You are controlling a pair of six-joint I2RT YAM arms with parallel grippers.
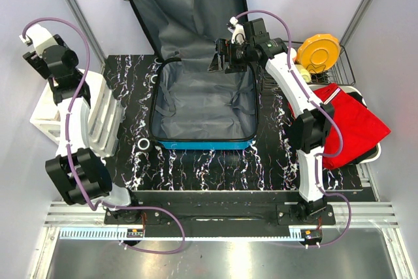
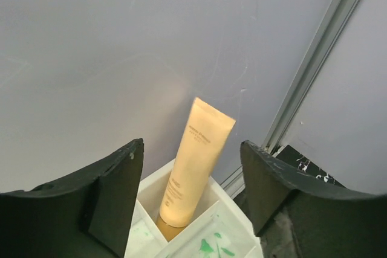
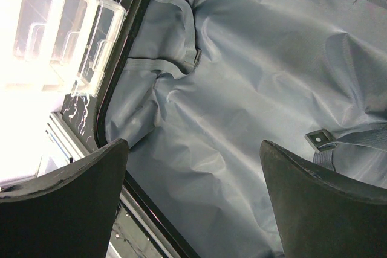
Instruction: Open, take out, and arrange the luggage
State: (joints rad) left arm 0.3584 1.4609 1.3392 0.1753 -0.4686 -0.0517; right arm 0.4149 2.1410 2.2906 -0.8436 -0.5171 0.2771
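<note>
On the black marbled table (image 1: 196, 168) the luggage (image 1: 202, 102) lies open in the middle. Its near half is flat with the grey lining facing up and a bright blue edge on the near side. To its right, a red cloth (image 1: 353, 125) is heaped in a white tray. To its left, a clear plastic organiser (image 1: 104, 119) stands beside a white bin (image 1: 46, 119).

The right gripper (image 3: 193, 149) hangs over the far right part of the flat half. Its fingers are spread wide above the lining and its straps, with nothing in them. The left gripper (image 2: 192, 149) is up at the far left over the white bin. Its fingers stand apart and grip nothing. Beyond them a peach tube (image 2: 196, 161) stands upright in one compartment, clear of both fingers.

Farther back, the suitcase lid (image 1: 183, 11) stands raised against the far wall, lining towards the arms. At the far right a yellow round disc (image 1: 319, 50) sits in a wire basket (image 1: 343, 63)
</note>
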